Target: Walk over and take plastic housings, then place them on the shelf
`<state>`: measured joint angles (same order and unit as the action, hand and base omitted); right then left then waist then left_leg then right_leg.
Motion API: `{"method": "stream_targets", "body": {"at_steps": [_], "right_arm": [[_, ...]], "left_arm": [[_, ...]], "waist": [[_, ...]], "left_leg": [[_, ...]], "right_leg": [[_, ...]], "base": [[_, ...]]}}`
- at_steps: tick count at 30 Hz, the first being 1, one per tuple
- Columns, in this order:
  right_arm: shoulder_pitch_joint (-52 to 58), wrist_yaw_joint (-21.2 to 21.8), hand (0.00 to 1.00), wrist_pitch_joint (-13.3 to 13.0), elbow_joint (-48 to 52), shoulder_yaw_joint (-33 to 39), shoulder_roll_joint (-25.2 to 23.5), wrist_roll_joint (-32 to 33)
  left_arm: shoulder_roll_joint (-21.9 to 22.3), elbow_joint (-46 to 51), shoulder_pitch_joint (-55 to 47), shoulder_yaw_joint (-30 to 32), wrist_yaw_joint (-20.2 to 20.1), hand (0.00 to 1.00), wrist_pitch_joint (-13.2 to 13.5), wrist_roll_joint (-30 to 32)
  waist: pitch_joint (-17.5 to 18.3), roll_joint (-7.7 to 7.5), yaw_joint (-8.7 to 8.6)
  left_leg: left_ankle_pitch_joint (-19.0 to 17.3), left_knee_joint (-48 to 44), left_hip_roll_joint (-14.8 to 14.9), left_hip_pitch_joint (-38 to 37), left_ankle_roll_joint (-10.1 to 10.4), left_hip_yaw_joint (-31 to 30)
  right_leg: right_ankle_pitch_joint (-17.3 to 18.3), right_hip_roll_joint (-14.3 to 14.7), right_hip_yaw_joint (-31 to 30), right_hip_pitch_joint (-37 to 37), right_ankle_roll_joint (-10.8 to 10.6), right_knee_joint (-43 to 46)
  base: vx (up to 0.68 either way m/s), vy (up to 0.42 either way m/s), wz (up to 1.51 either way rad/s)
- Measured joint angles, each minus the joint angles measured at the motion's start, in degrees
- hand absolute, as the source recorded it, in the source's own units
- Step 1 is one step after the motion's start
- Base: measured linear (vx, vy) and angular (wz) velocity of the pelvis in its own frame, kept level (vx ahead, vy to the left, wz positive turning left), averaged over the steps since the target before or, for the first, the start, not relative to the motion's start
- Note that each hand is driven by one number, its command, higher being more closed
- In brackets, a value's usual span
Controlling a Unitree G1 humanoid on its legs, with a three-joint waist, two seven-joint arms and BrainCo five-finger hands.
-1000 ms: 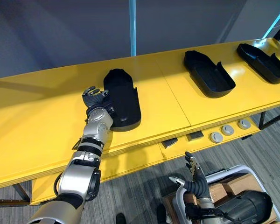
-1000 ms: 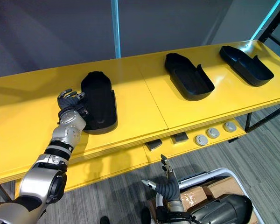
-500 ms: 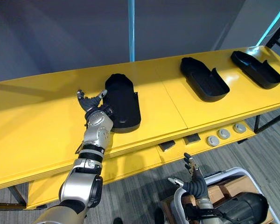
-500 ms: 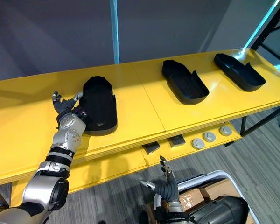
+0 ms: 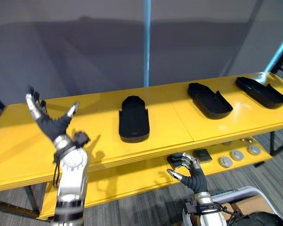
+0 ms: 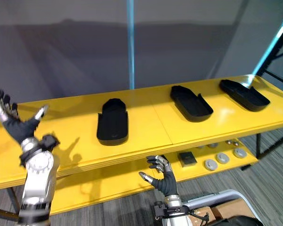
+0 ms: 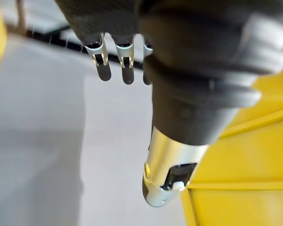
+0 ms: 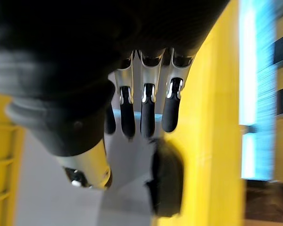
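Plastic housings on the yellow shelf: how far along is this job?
Done: the left housing, middle housing and right housing lie on the yellow shelf. In hand: nothing; the left hand is raised open, the right hand open below. Left: possibly fetching more.

Round grey discs (image 6: 222,157) beside a dark square block (image 6: 187,158), blue upright strip (image 5: 146,42), grey carpet (image 6: 266,181).
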<state>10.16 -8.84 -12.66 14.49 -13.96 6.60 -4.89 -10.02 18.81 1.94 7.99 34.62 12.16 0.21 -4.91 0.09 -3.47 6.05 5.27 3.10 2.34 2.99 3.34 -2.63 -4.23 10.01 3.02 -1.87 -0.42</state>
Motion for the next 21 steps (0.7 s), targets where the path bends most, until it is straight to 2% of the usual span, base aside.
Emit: {"method": "stream_targets", "body": {"at_steps": [4,7,9,13,17,21], "right_arm": [[-7.2,0.5,1.00,-1.0,-6.7,-0.7,-1.2,0.1],[-12.2,0.7,1.00,-1.0,-12.8,-2.1,-2.4,0.1],[-14.9,0.7,1.00,-1.0,-16.2,-2.8,-2.8,0.1],[-19.7,0.4,1.00,-0.9,-21.0,-3.1,-3.2,2.6],[-22.1,0.1,1.00,-0.7,-22.6,-3.1,-3.3,4.2],[-24.1,-2.6,1.00,0.7,-25.5,-2.8,-4.7,4.3]], "left_arm": [[4.5,3.8,-12.9,-4.6,-5.7,0.00,2.4,-0.6],[6.8,3.8,-18.7,-6.5,-8.8,0.00,2.8,-1.4],[7.2,3.8,-21.1,-7.5,-10.6,0.00,2.8,-2.8],[7.6,3.4,-23.2,-8.6,-14.5,0.00,2.8,-7.7],[7.6,2.0,-23.3,-8.8,-16.1,0.00,2.8,-9.6],[7.7,1.9,-23.9,-9.1,-16.5,0.00,2.8,-10.4]], "waist": [[0.9,-0.04,2.83],[0.9,-0.05,4.40],[0.9,-0.09,4.66],[0.1,-0.23,6.93],[-1.1,-0.40,7.50],[-2.4,-0.45,7.40]], "left_leg": [[0.9,0.0,-0.4,1.6,-0.1,-2.4],[1.6,0.0,-0.6,3.7,-0.1,-4.2],[2.2,0.0,-0.8,4.7,0.0,-5.4],[2.9,0.0,-1.0,6.0,0.0,-7.1],[3.0,0.0,-1.1,6.8,0.0,-8.0],[3.3,0.0,-1.2,7.8,0.1,-8.2]], "right_leg": [[0.0,-0.5,2.4,0.2,0.0,-0.2],[0.0,-0.7,4.3,1.3,0.0,-0.2],[0.0,-0.8,5.4,1.7,0.0,-0.2],[-0.1,-1.0,7.2,2.2,0.0,-0.1],[0.0,-1.1,8.0,2.7,0.0,0.2],[0.0,-1.1,8.1,3.8,0.0,0.6]], "base": [[-0.02,0.016,0.33],[-0.04,0.013,0.34],[-0.03,0.005,0.29],[-0.02,-0.003,0.25],[-0.03,-0.003,0.11],[-0.02,-0.002,0.01]]}}
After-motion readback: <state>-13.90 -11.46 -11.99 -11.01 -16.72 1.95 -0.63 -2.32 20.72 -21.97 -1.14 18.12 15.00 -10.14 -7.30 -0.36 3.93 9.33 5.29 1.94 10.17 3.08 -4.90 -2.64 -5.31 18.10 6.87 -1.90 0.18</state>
